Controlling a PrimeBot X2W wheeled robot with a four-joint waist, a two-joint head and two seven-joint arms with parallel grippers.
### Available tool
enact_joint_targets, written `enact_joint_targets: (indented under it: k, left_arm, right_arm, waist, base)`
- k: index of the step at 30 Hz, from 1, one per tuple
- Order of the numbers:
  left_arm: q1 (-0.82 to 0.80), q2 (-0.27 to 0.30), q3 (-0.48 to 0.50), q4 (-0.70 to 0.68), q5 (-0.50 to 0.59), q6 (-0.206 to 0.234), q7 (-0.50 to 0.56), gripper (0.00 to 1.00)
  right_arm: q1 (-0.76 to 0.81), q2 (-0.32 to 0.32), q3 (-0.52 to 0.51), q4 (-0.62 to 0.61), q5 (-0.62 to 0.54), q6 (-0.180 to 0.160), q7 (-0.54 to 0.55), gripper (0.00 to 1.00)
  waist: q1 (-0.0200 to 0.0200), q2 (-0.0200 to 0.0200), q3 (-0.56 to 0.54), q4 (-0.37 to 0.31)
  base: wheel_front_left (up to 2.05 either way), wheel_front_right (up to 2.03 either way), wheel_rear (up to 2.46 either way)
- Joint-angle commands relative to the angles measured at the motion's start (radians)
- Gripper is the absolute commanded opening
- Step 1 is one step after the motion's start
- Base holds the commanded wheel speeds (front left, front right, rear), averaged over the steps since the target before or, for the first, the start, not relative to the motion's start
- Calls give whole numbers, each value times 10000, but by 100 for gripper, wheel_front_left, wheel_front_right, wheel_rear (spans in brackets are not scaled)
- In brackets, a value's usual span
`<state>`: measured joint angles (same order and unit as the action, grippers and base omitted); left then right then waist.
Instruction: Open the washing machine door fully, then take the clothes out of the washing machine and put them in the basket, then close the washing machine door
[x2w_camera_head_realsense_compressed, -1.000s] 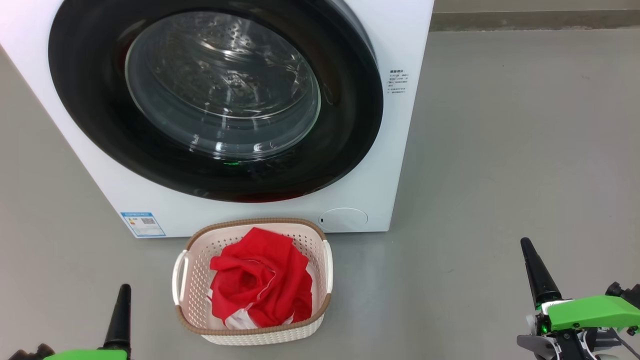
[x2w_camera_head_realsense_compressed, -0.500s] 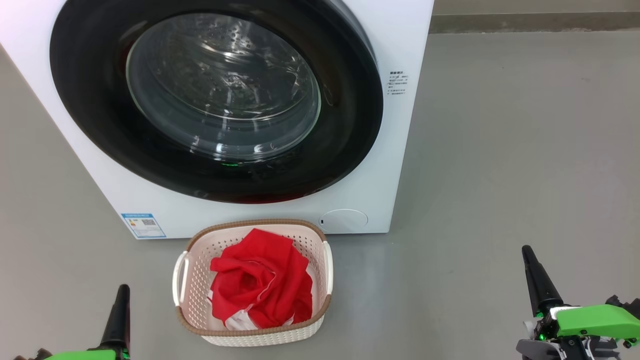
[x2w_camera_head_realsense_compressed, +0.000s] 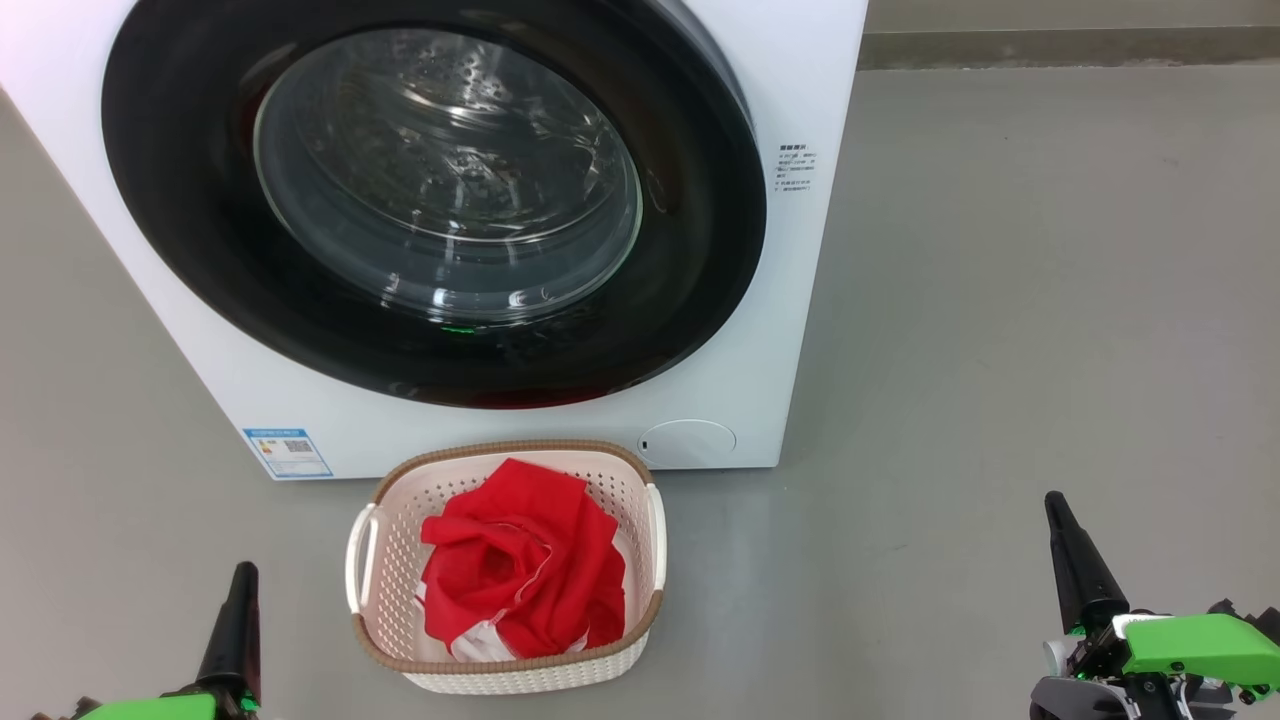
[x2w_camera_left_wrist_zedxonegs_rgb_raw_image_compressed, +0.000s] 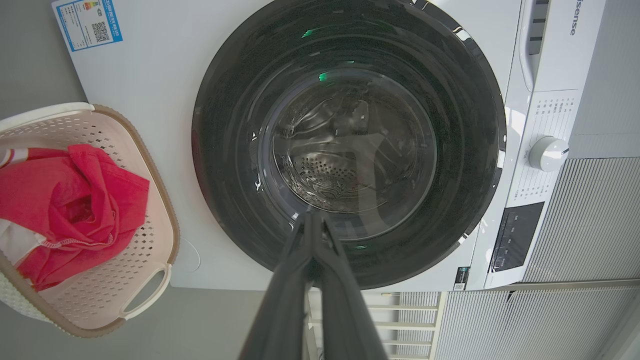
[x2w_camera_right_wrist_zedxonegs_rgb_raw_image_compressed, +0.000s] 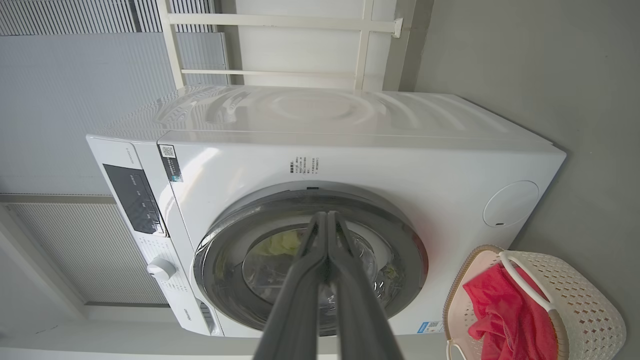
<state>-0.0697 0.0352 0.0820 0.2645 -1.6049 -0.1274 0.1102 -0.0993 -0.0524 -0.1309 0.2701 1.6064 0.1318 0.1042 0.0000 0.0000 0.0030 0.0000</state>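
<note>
The left gripper (x2w_camera_head_realsense_compressed: 240, 590) and the right gripper (x2w_camera_head_realsense_compressed: 1060, 520), two in all, had their fingers pressed together, empty and touching nothing, at 7 and 5 o'clock in the head view. Bare grey floor (x2w_camera_head_realsense_compressed: 1000, 300) lay open around both, widest toward 3 o'clock. One basket (x2w_camera_head_realsense_compressed: 520, 447) stood between them, just in front of the one washing machine (x2w_camera_head_realsense_compressed: 810, 80), at 6 o'clock from its shut door (x2w_camera_head_realsense_compressed: 700, 200). The clothes (x2w_camera_head_realsense_compressed: 520, 560) lay inside the basket as one red heap; the garments could not be counted.
</note>
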Motion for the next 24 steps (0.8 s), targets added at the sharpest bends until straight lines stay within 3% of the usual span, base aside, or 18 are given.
enact_joint_targets:
  k: [1, 24]
  left_arm:
    - [-385, 151, 329, -190, -29, -33, 39, 0]
    - [-384, 151, 329, -191, -28, -33, 39, 0]
  right_arm:
    - [-82, -14, 212, -255, 56, -11, 56, 0]
    - [-84, -1, 193, -254, 40, -11, 72, 0]
  waist:
    - [0, 0, 0, 0]
    - [0, 0, 0, 0]
  base:
    - [0, 0, 0]
    - [0, 0, 0]
